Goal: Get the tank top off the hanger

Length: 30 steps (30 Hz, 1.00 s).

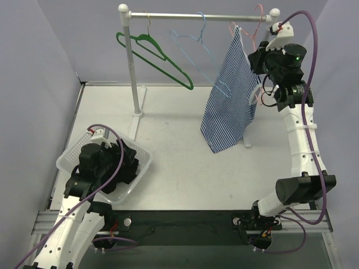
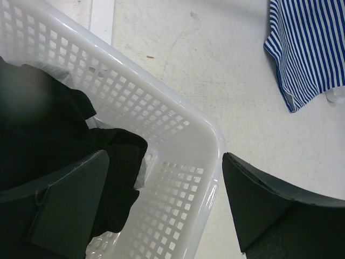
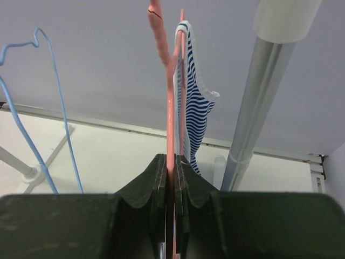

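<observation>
1. The left arm is folded low at the near left. The left gripper is pointed down over the basket, which holds black clothes. Its jaws are spread fully apart and nothing is held.
2. A green hanger and a blue hanger hang bare on the rail.
3. The tank top hangs from the pink hanger at the rail's right end, with its hem low, near the table.
4. The top is judged light, soft and limp. It is expected to drape and slide freely. A hold at a strap or the hem is advised.
5. The right arm is raised with its elbow bent. The right gripper is clamped on the pink hanger's wire, just below the strap.
</observation>
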Motion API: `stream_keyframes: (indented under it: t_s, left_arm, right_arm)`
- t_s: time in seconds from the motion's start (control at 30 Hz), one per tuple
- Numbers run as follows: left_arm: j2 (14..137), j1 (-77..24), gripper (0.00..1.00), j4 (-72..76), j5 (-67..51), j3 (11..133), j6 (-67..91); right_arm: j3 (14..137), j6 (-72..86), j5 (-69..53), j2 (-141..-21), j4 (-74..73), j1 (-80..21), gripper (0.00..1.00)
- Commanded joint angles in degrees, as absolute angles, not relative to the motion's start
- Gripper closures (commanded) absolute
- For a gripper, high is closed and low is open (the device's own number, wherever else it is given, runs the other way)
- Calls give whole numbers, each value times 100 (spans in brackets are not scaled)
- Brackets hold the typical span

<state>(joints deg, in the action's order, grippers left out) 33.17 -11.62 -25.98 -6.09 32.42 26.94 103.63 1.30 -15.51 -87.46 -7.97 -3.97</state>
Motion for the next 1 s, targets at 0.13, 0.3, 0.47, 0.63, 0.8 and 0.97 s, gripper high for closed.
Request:
stream_keyframes:
  t_s: [0.13,0.3,0.47,0.63,0.8,0.97]
  left_arm:
    - [3252,-1134,3,-2162,-896,3199,2593]
    - [3217,-1143,3,-2083,-1063,3156,2584]
    - [3164,-1143,3,-1969,-1239,3103,2575]
    - [3182,-1151,3,-2004,-1309,3129,2566]
    - [3173,-1169,3,-2004,-1459,3146,2540]
    - [3111,-1169,3,-1942,-1766,3155,2444]
  right_arm:
    - [10047,518,-1398,-7972,-729,-554,100]
    - [9054,659,-1459,-7349,-721,-580,100]
    - [8333,686,-1258,-6717,-939,-764,100]
    - [7419,755,-1037,-6013,-1169,-1019,100]
    - [6663,835,-897,-5187,-1669,-1248,100]
    - [5890,1028,-1054,-4352,-1933,-1345,100]
